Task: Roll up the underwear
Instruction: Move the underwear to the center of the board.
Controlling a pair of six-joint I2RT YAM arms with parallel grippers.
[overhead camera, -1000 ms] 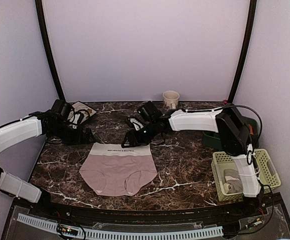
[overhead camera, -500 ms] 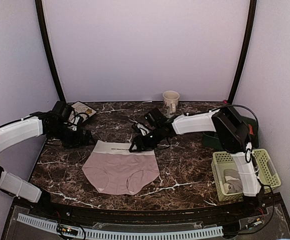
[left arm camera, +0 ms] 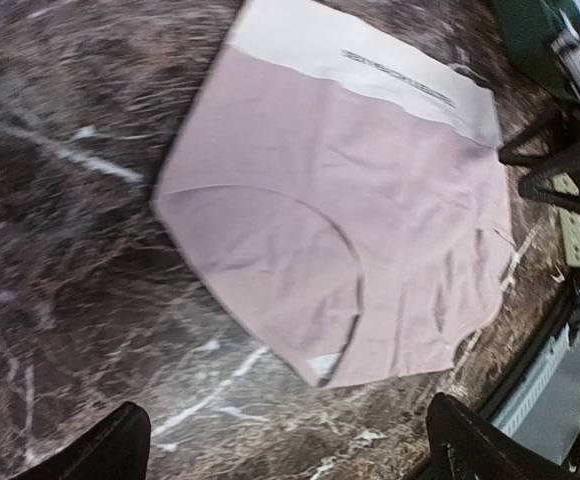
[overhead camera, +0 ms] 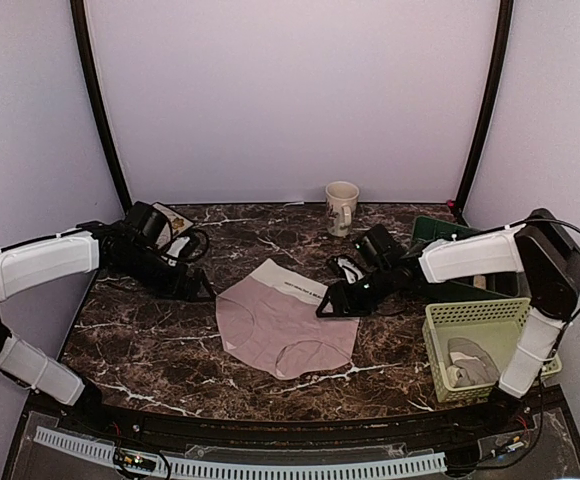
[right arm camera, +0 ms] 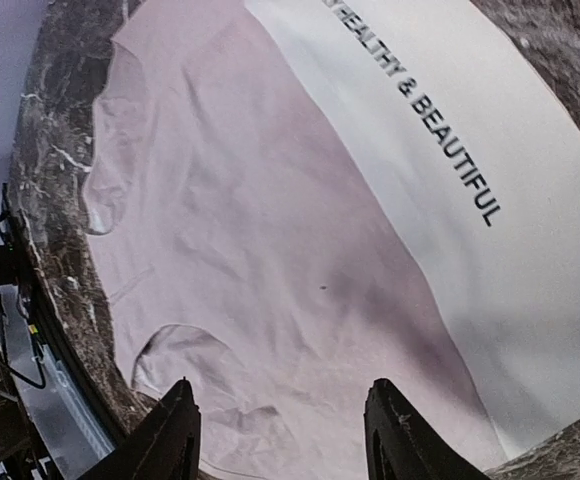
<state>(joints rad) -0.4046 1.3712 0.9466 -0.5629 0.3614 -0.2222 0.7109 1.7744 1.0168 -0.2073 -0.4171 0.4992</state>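
On the dark marbled surface [overhead camera: 140, 340], the dusty pink underwear [overhead camera: 280, 325] lies spread flat and turned askew. Its cream waistband [overhead camera: 295, 283], printed HEALTHY & BEAUTIFUL, forms the far edge. Left of the underwear, just off its side, the left hand [overhead camera: 198, 290] is raised with fingers spread wide. At the underwear's right waistband corner, the right hand [overhead camera: 332, 303] has its fingers parted over the cloth, gripping nothing. Beyond the underwear stands a beige mug [overhead camera: 342, 203], and right of the underwear is a pale green basket [overhead camera: 475, 312].

Beige mug [overhead camera: 342, 203] at marble table's [overhead camera: 140, 340] rear, green basket [overhead camera: 470, 314] right.
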